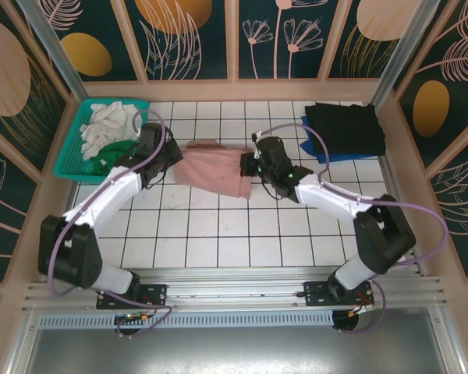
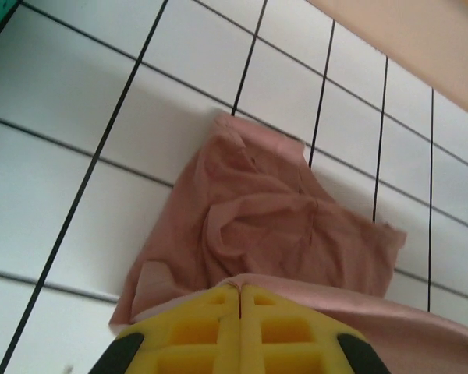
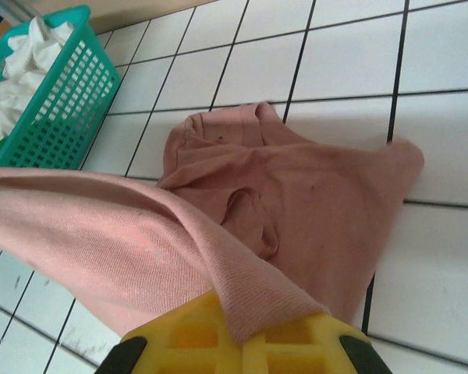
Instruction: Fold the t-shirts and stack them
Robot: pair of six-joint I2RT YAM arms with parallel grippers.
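A dusty-pink t-shirt (image 1: 215, 171) lies stretched across the middle of the tiled table, held off the surface at both ends. My left gripper (image 1: 174, 158) is shut on its left edge; in the left wrist view the yellow jaws (image 2: 239, 290) pinch a pink fold while the rest of the pink t-shirt (image 2: 273, 218) lies crumpled beyond. My right gripper (image 1: 248, 165) is shut on the right edge, and pink cloth (image 3: 140, 241) drapes over its yellow jaws (image 3: 242, 331). A black t-shirt (image 1: 345, 127) lies folded on a blue one (image 1: 335, 154) at the back right.
A teal lattice basket (image 1: 78, 152) at the back left holds white cloth (image 1: 105, 128) and green cloth (image 1: 118, 150); the same basket (image 3: 51, 117) appears in the right wrist view. Wooden walls ring the table.
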